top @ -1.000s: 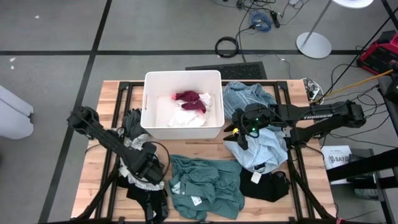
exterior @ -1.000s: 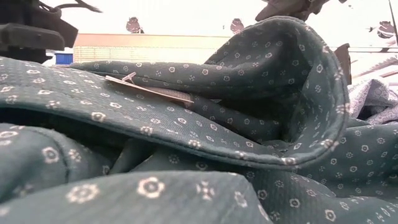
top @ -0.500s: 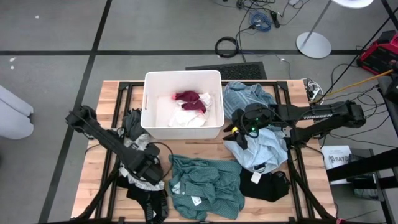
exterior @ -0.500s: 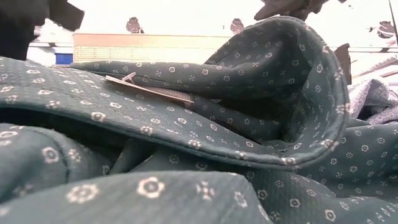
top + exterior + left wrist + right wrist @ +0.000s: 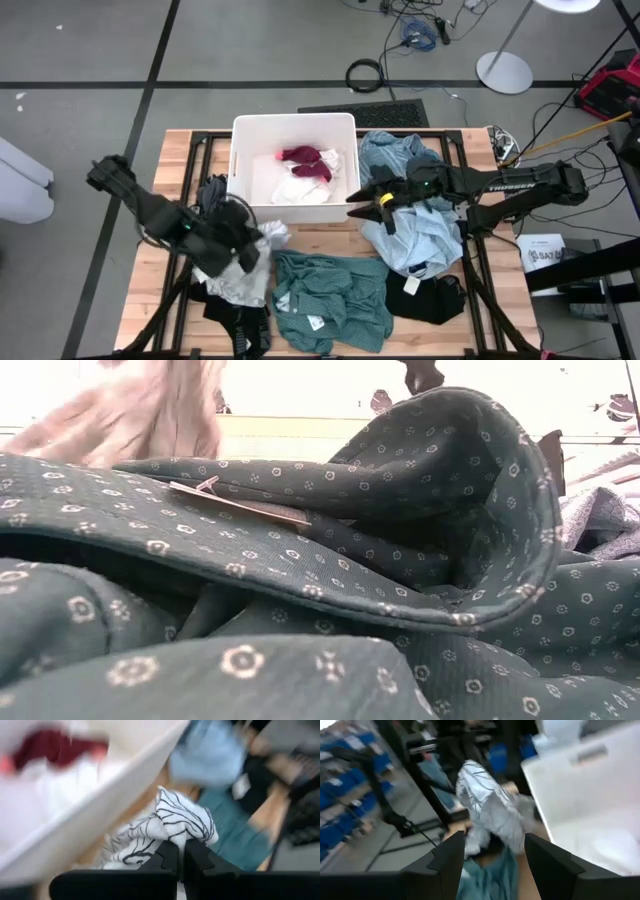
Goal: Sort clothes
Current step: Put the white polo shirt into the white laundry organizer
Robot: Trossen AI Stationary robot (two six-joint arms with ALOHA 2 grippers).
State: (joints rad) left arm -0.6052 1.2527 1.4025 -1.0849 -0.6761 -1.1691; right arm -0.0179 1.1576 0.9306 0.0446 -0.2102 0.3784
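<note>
My left gripper (image 5: 253,244) (image 5: 181,854) is shut on a white garment with thin black lines (image 5: 243,282), raised over the table's near left. It shows as a pale blur in the low view (image 5: 160,410). My right gripper (image 5: 358,197) (image 5: 495,862) hovers open, with nothing between its fingers, by the bin's right wall. A teal-green shirt (image 5: 330,300) lies spread at the near middle. Light blue shirts (image 5: 415,235) lie on the right, with a black garment (image 5: 425,298) at their near edge. A dark red piece (image 5: 305,158) lies on white cloth in the bin. My left gripper pinches a bunched-up fold of the white lined garment (image 5: 182,832) between its two shut fingers. The fingers slant downward toward the table's right. The cloth bulges out past the fingertips, and the rest (image 5: 240,288) hangs slack below the gripper over the dark pile.
The white bin (image 5: 293,213) stands at the far middle. A dark grey garment (image 5: 212,195) lies by its left wall, and black clothes (image 5: 238,322) are piled at the near left. Bare wood (image 5: 320,238) shows between the bin and the teal shirt.
My left gripper has risen from the near-left pile and tipped up from pointing steeply down. It has drawn the white lined garment up with it, so the cloth now hangs from the fingers. My right gripper has tipped up toward level and now points at the table's left.
</note>
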